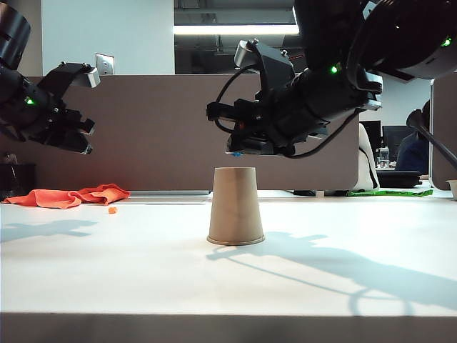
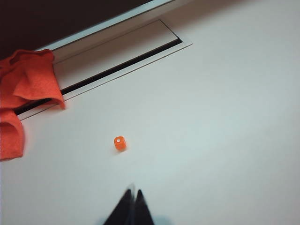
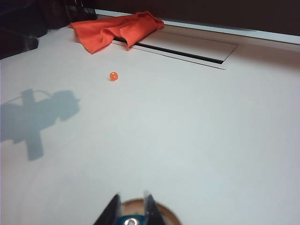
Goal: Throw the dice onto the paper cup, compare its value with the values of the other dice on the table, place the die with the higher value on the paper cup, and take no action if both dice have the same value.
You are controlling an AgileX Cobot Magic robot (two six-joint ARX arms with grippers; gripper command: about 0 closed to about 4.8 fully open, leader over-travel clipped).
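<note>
Right fingers (image 3: 129,206) pinch blue die (image 3: 129,220) over paper cup (image 1: 235,207).

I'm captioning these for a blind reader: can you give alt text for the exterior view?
The right gripper holds a small blue die just above an upside-down paper cup at mid-table. The left gripper hangs shut at the left, above an orange cloth and a tiny orange die.

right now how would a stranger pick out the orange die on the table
Start at the upturned paper cup mid-table and look toward the crumpled orange cloth at the back edge. Just in front of it lies the orange die, alone: a tiny hard cube, not soft fabric.
</note>
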